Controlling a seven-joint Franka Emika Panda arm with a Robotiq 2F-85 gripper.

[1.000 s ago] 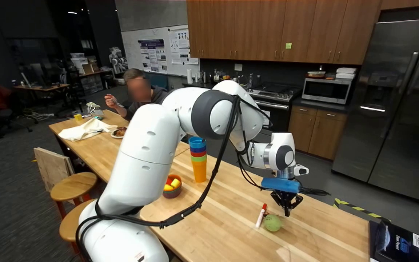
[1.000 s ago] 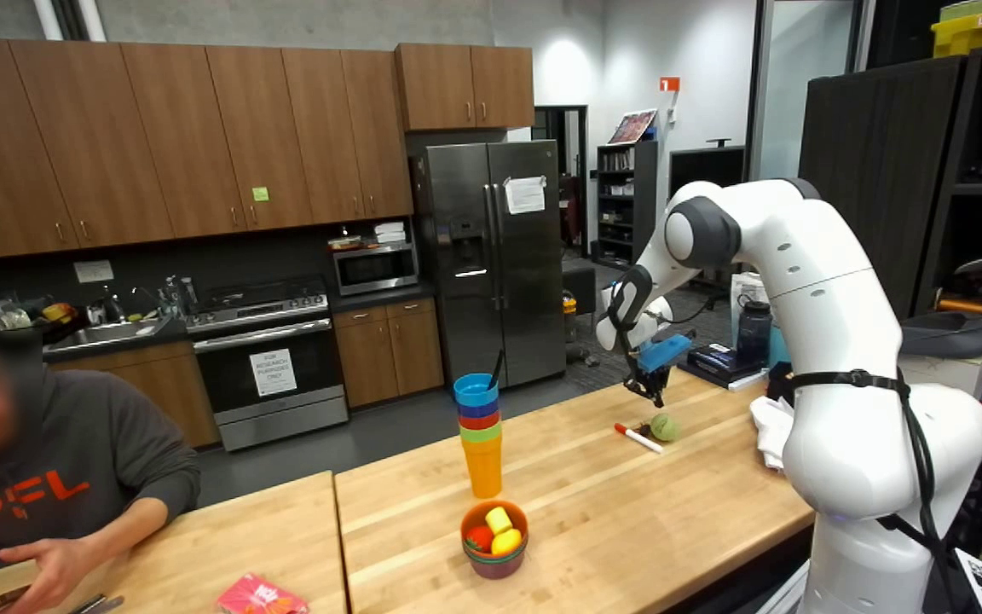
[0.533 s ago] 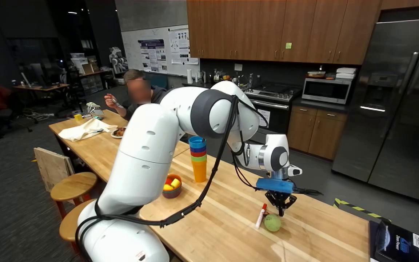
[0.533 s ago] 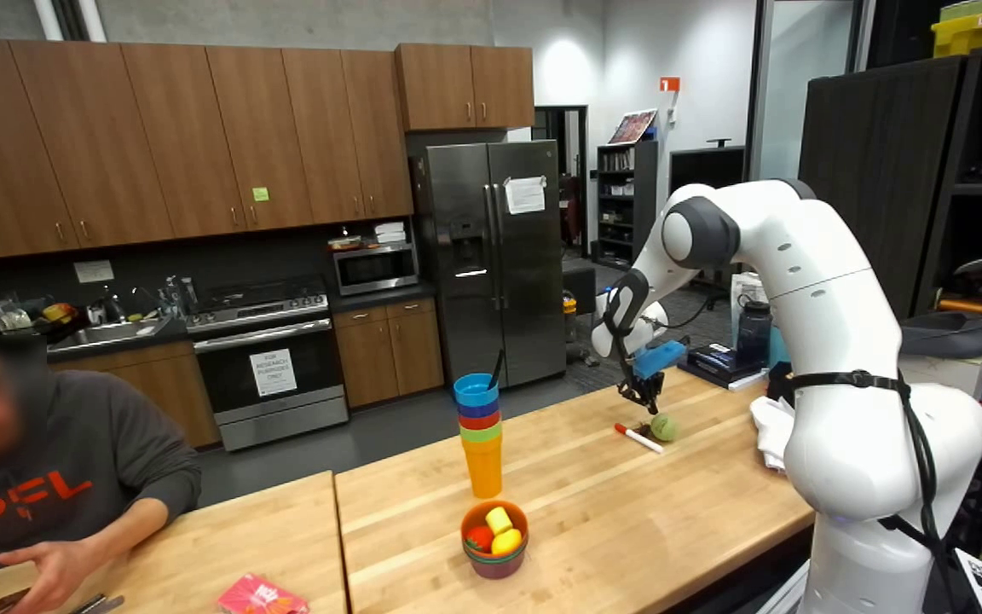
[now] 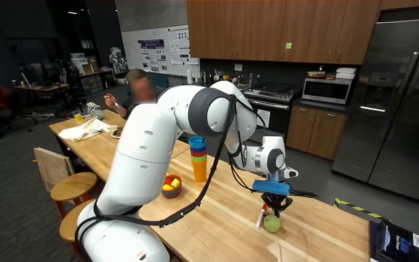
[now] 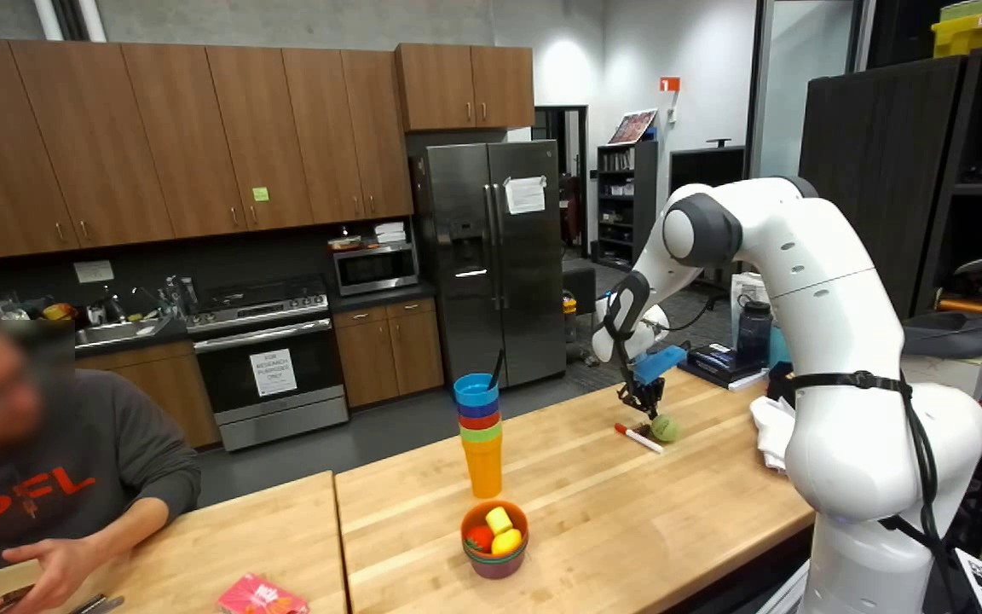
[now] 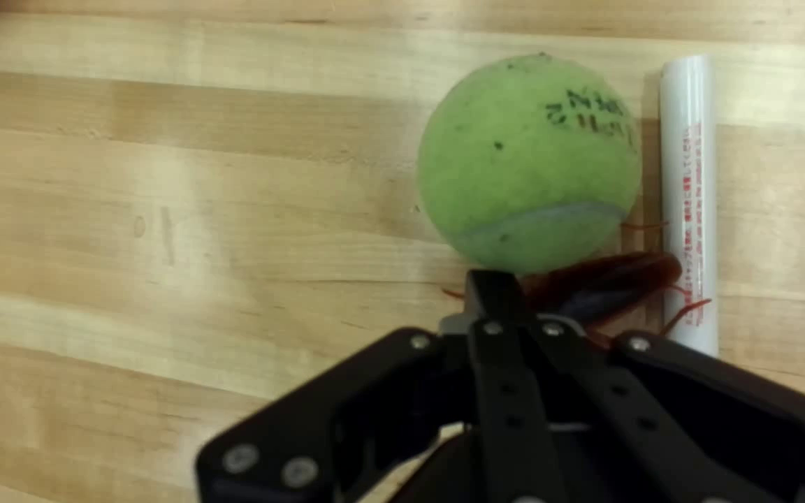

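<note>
Wood-fronted cabinets (image 6: 73, 145) and a steel refrigerator (image 6: 495, 281) stand beyond the pale wooden table (image 6: 602, 529) where I work. My gripper (image 5: 277, 214) is pressed together, finger against finger, and points down toward the tabletop. At my fingertips (image 7: 490, 285) in the wrist view sits a green tennis ball (image 7: 528, 161) with dark lettering on one side; my tips overlap its lower edge there, and I cannot tell whether they touch it. Just beside them lies a dark red, glossy insect figure (image 7: 608, 279), tucked close to the ball, one thin leg crossing a white marker (image 7: 687, 168). That marker lies flat next to the ball, a narrow strip of wood between them, with small red print along its barrel; its red cap (image 5: 264, 207) shows in both exterior views. Farther along the table, a tall stack of coloured cups (image 6: 482, 456), orange at the bottom and blue on top, stands near a bowl (image 6: 495, 569) holding red and yellow fruit-shaped pieces (image 6: 506, 542). At the adjoining table (image 6: 176, 550), a person (image 6: 107, 435) in a dark hoodie sits well apart from me.
</note>
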